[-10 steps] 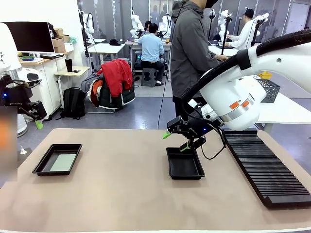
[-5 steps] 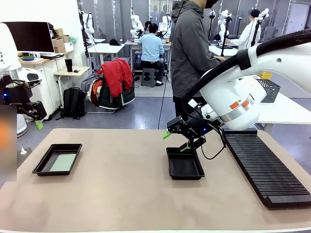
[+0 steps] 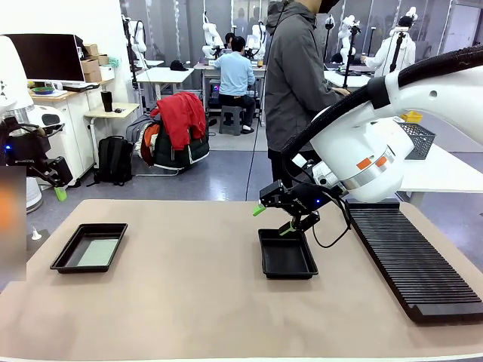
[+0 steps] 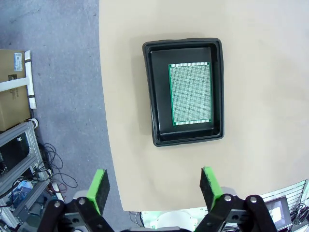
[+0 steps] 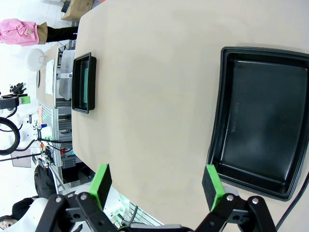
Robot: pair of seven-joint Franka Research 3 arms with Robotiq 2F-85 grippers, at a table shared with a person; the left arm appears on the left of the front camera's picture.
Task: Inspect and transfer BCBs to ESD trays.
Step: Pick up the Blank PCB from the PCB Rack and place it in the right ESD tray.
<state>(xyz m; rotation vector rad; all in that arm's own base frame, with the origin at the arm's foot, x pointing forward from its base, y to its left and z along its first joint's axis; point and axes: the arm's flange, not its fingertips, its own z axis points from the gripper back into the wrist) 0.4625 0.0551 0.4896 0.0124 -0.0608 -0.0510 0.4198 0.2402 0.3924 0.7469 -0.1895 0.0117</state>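
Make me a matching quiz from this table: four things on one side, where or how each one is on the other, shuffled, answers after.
1 board
2 middle tray
3 rack
4 right tool

A empty
B along the table's right side
C open, in the air
D lying in the left tray

Pairs: 1-D, 2-A, 3-B, 4-C

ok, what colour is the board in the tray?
Board: green, fine dot grid. Best in left wrist view.
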